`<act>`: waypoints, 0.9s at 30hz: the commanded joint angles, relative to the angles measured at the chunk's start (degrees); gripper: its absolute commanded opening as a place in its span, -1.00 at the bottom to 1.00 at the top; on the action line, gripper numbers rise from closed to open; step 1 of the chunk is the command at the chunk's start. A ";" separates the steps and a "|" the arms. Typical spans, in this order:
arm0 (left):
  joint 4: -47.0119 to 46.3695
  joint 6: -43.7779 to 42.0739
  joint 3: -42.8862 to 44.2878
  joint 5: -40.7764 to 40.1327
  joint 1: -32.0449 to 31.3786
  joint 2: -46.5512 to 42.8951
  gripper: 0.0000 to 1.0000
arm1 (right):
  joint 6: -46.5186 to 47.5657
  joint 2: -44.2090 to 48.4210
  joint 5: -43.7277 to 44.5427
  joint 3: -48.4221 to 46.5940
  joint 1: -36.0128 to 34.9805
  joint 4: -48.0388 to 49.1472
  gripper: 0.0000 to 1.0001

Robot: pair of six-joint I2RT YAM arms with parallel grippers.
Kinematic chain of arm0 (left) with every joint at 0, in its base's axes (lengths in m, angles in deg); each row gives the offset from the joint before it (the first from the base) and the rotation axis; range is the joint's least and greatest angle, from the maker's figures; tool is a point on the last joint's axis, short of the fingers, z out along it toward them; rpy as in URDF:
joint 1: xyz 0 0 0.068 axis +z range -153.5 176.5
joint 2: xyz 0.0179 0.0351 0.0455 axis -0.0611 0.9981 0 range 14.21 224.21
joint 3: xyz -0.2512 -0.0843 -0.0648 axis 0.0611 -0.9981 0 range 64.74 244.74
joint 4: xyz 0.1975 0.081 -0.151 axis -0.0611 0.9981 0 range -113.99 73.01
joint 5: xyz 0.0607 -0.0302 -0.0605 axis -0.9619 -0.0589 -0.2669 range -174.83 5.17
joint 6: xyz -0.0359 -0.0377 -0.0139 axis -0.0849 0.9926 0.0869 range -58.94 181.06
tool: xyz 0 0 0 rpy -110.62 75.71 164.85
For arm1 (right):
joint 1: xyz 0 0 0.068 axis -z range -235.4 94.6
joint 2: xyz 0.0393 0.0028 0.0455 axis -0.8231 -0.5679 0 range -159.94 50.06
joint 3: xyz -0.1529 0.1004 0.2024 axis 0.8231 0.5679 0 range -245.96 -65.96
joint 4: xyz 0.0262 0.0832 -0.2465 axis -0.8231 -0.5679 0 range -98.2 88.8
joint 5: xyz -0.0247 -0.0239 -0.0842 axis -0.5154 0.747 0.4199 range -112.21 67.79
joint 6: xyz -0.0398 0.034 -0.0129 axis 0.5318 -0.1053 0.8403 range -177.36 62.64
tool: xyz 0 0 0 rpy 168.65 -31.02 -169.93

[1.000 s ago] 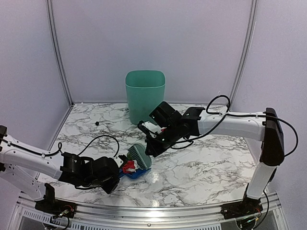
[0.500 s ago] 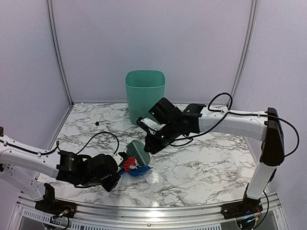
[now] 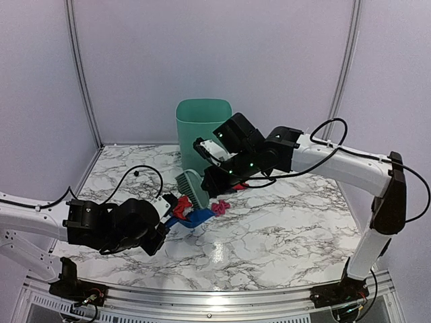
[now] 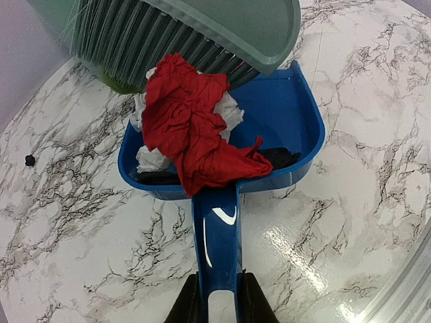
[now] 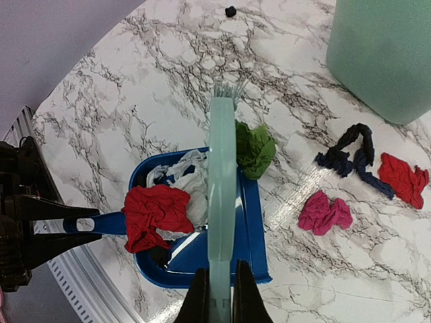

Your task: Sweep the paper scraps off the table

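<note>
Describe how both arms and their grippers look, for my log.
Both the left arm and right arm have white tubular links with black joint housings. A loose black cable loops along each. The left gripper and right gripper are narrow and black.

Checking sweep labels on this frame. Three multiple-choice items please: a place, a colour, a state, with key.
1. The magenta scrap, relative to the dustpan: A inside it; B outside it, on the table; C under it.
2. Biggest scrap in the dustpan: A red; B yellow; C magenta.
3. Left hand: A open, empty; B shut on the dustpan handle; C shut, empty.
Key: 1 B: it lies on the table, apart from the dustpan. 2 A: a red scrap tops the pile. 3 B: it clamps the blue handle.
</note>
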 commanded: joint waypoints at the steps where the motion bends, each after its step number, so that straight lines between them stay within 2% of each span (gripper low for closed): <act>1: 1.62 -1.89 3.57 -5.33 0.52 -1.51 -1.00 | 0.62 3.17 3.47 -3.17 -0.58 -1.23 -1.00; 15: 1.93 -7.14 12.36 -7.87 2.99 -0.11 -1.00 | 2.34 5.08 9.33 -9.34 -0.57 -1.78 -1.00; 27: 1.75 -12.71 21.57 -5.76 7.78 4.42 -1.00 | 1.83 2.57 19.27 -17.46 -0.57 -2.28 -1.00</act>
